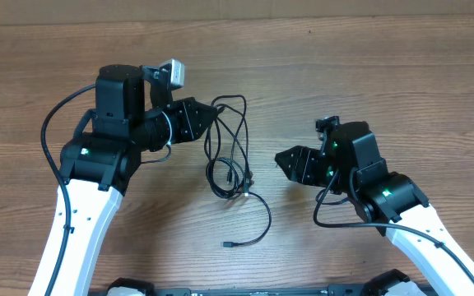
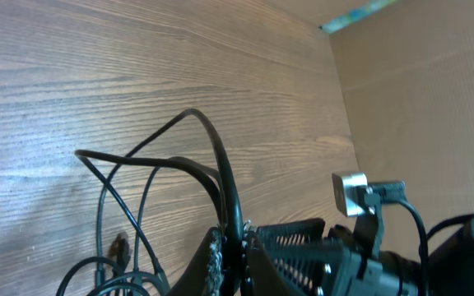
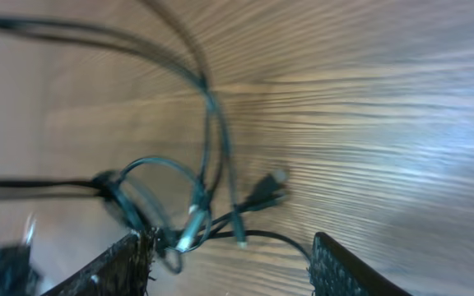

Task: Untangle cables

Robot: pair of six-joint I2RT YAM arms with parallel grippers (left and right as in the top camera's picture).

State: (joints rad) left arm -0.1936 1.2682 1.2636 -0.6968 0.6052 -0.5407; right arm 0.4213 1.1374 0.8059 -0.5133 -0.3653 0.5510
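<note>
One strand at a time: with left tool (image 2: pixel 235 247) clenched on cables (image 2: pixel 223 160), close released right tool (image 3: pixel 230 255) nearby, pull apart gently.

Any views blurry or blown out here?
Right wrist: blurred, cables smeared, bright glare on the table at right; left wrist: sharp, wood grain crisp; overhead: sharp, evenly lit, only faint shadows.

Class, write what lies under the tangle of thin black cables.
Only the brown wooden tabletop shows under the thin black cables; the shut left gripper covers one stretch.
</note>
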